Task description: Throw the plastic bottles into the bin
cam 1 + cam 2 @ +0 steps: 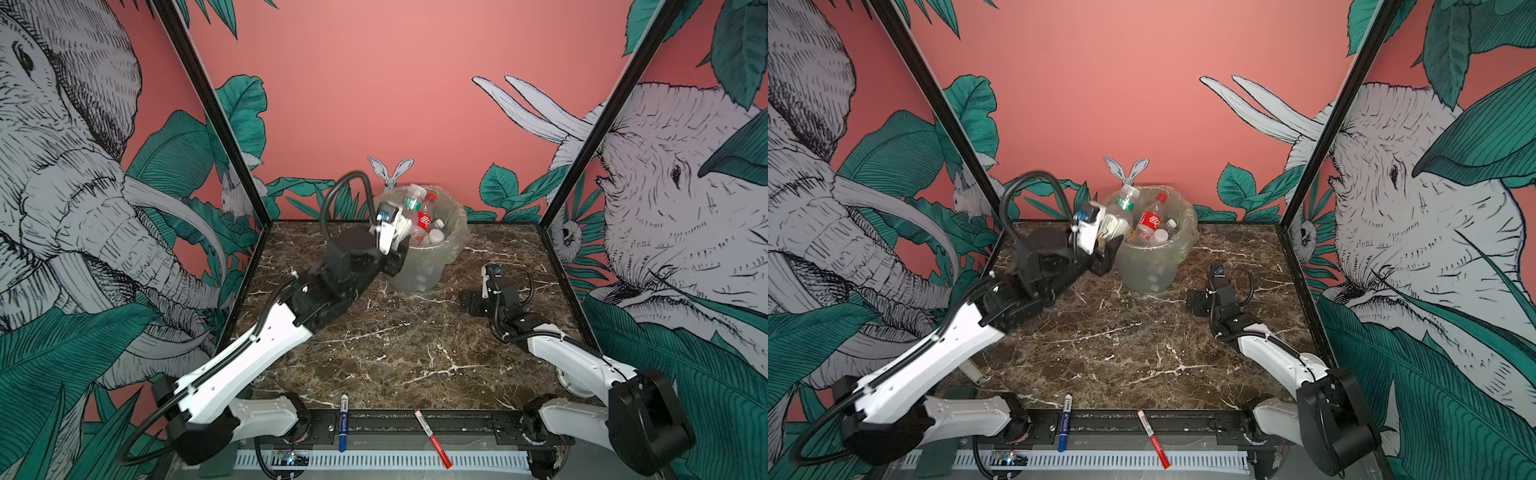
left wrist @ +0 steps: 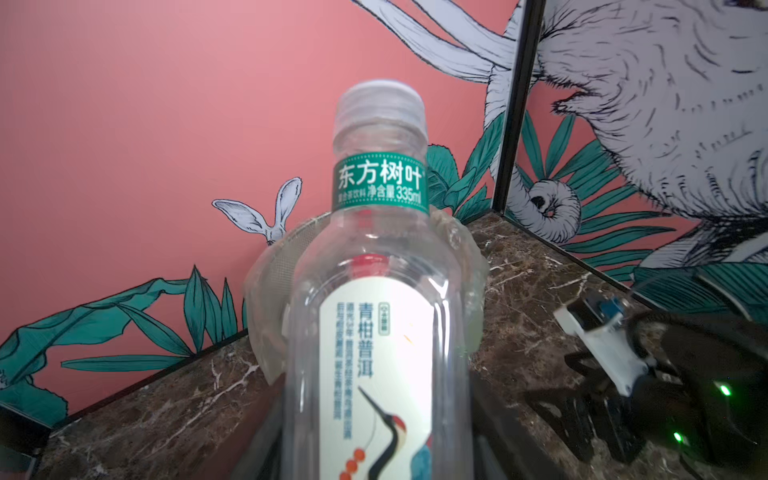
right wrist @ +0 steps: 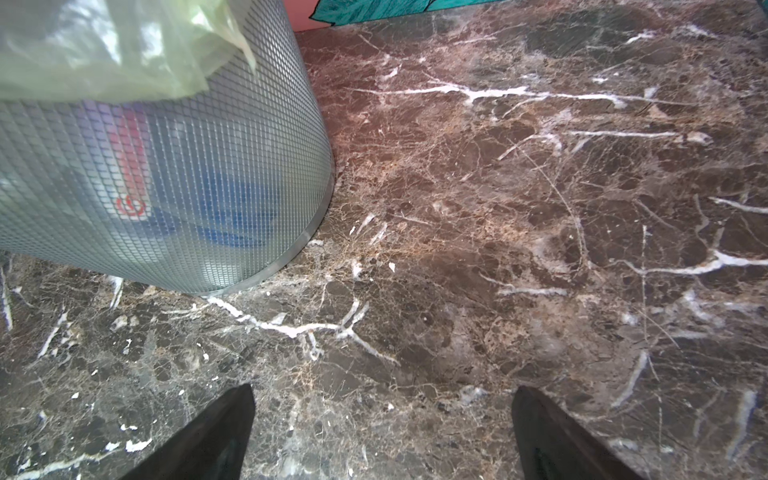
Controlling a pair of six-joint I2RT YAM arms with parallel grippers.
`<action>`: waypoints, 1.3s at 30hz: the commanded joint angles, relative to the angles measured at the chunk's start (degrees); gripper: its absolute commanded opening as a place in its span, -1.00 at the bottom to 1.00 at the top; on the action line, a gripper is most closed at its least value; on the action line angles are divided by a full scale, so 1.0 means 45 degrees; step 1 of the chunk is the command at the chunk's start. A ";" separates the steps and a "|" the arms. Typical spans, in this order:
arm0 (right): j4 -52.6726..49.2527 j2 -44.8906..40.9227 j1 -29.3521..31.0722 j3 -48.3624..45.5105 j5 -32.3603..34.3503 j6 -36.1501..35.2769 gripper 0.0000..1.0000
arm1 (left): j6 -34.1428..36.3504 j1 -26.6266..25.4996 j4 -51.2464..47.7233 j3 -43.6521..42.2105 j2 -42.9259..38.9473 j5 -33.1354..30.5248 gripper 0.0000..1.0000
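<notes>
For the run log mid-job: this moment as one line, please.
left gripper: green-banded bottle at bin rim | right gripper: open, empty, by bin | bin: bottles inside

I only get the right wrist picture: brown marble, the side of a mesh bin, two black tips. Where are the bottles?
Observer: Inside the bin. Both top views show several in it, with a red-labelled bottle poking above the rim.
Visitor: Is anything happening there?
Observer: The left hand is at the rim with a green-banded bottle between its jaws, cap up. I cannot tell whether it is gripped or let go.
Visitor: Anything on the table?
Observer: No bottle that I can see, only a blue marker and a red marker lying across the front rail.
</notes>
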 commanded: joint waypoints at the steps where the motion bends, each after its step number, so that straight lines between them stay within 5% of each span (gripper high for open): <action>1: 0.0065 0.0060 -0.0053 0.0333 -0.0191 0.0094 0.97 | 0.0516 0.1139 -0.0740 0.2863 0.2333 0.0714 0.76; 3: 0.0005 -0.0005 -0.0062 0.0339 -0.0160 0.0104 0.97 | 0.0829 0.1348 -0.0646 0.3856 0.3250 -0.0141 0.99; 7: -0.0016 -0.0253 -0.0047 0.0321 -0.0292 0.0113 0.98 | 0.0456 0.2034 -0.0418 0.4226 0.3625 -0.0166 0.99; 15: 0.0091 -0.0442 -0.0061 0.0240 -0.0206 0.0021 0.98 | -0.0162 0.2043 0.1525 0.0489 0.0870 0.0885 0.99; 31: 0.0003 -0.0970 -0.0064 0.0049 0.0867 -0.0472 0.98 | -0.0778 0.2136 0.2000 -0.4535 -0.1828 -0.0949 0.99; 39: 0.0051 -0.0516 -0.0065 0.0141 0.1384 -0.0588 0.98 | -0.3912 0.4417 0.2085 -0.7330 -0.2367 0.0707 0.99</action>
